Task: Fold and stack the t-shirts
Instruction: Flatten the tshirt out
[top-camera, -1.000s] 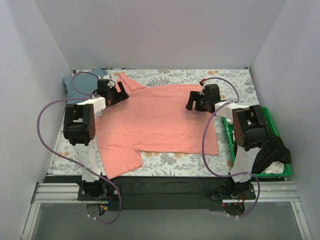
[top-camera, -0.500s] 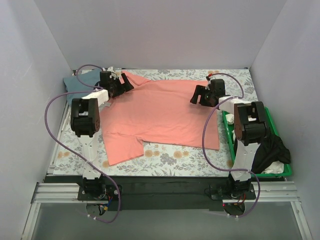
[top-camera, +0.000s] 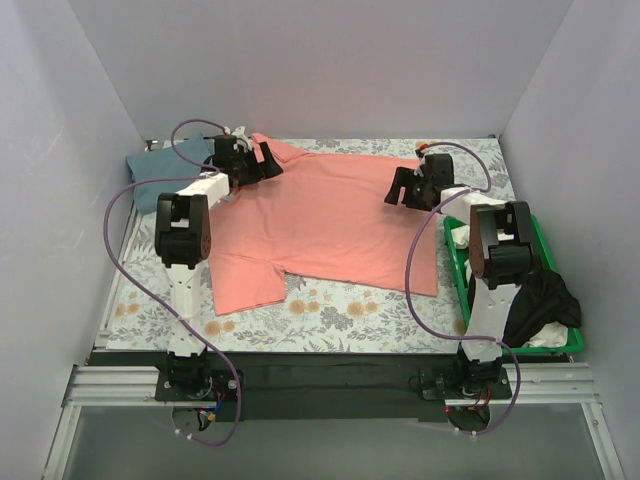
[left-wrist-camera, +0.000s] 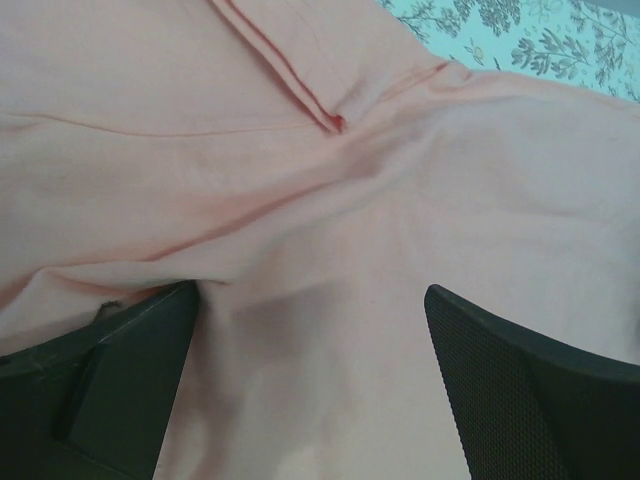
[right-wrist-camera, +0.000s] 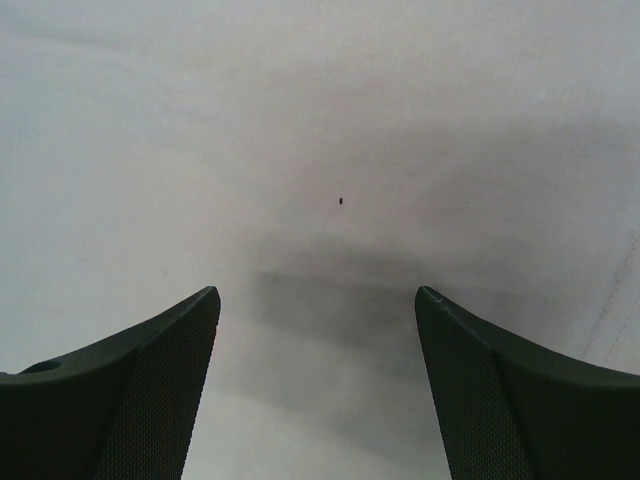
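The coral-pink t-shirt (top-camera: 320, 225) lies spread flat on the floral cloth, with one sleeve pointing to the near left. My left gripper (top-camera: 262, 162) is low over its far-left shoulder. In the left wrist view (left-wrist-camera: 310, 290) the jaws stand wide apart, pink fabric (left-wrist-camera: 330, 200) lies between them, and a fold drapes onto the left finger (left-wrist-camera: 120, 380). My right gripper (top-camera: 400, 190) is over the shirt's far-right part. In its wrist view (right-wrist-camera: 315, 292) it is open over a pale, washed-out surface. The slate blue-grey t-shirt (top-camera: 150, 178) lies at the far left, behind the left arm.
The grey floral-print cloth (top-camera: 340, 310) covers the table. A green bin (top-camera: 455, 265) with dark and white cloth stands at the right, beside the right arm. Walls close in the far side and both sides. Purple cables loop off both arms.
Both grippers have moved toward the far wall. The pink shirt has slid that way with them, and its near sleeve is now farther from the near edge.
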